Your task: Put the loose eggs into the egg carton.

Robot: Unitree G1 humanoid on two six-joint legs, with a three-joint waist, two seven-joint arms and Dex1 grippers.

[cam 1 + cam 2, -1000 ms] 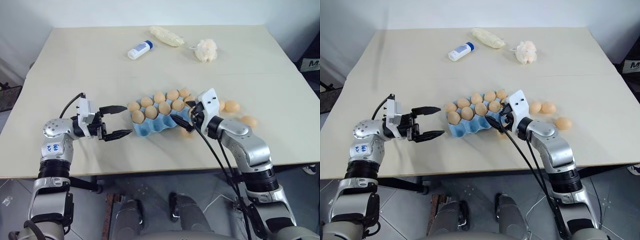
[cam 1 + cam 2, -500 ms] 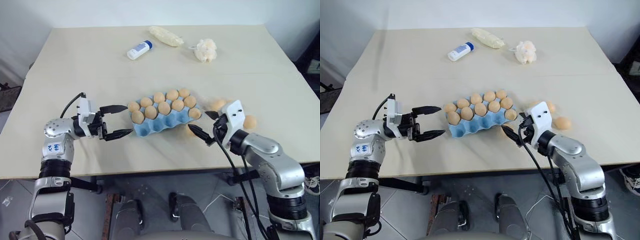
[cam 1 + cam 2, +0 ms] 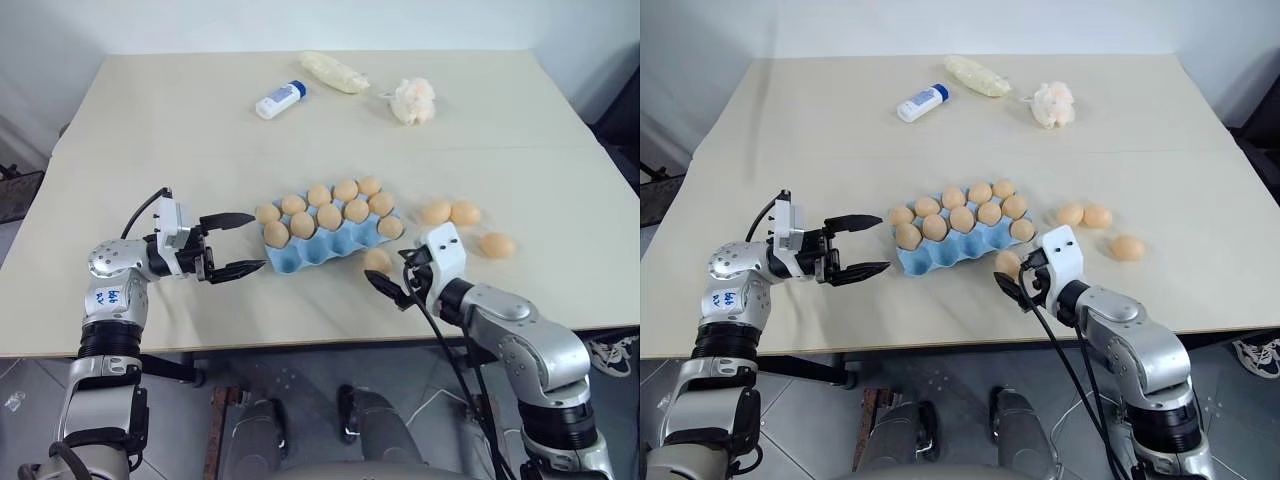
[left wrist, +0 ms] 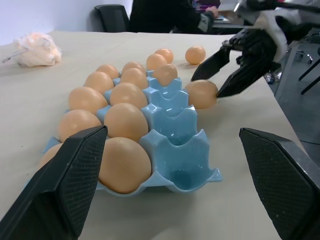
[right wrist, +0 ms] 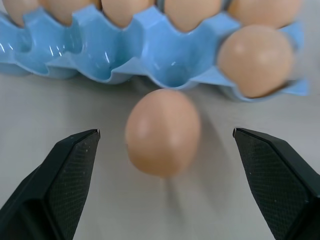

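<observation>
Right gripper [image 3: 1012, 285] is spread wide and empty, low over the beige tabletop [image 3: 150, 140], lined up on one small tan-brown oval egg [image 5: 162, 131] lying just in front of the near edge of the light blue moulded egg carton [image 3: 318, 250]; the egg sits between the two black fingers [image 5: 55, 192] but neither touches it. Judgement: light, rigid, thin-shelled and smooth, so it will roll or slip and crack under a hard squeeze; best taken across its short middle with a gentle close. Carton's two back rows are full and one egg sits at the right end of the near row; remaining near cups are empty. Three more loose eggs [image 3: 463, 213] lie on the tabletop to the right, well apart from the carton. Left gripper [image 3: 232, 242] hangs apart-fingered and empty just beside the carton's left end.
</observation>
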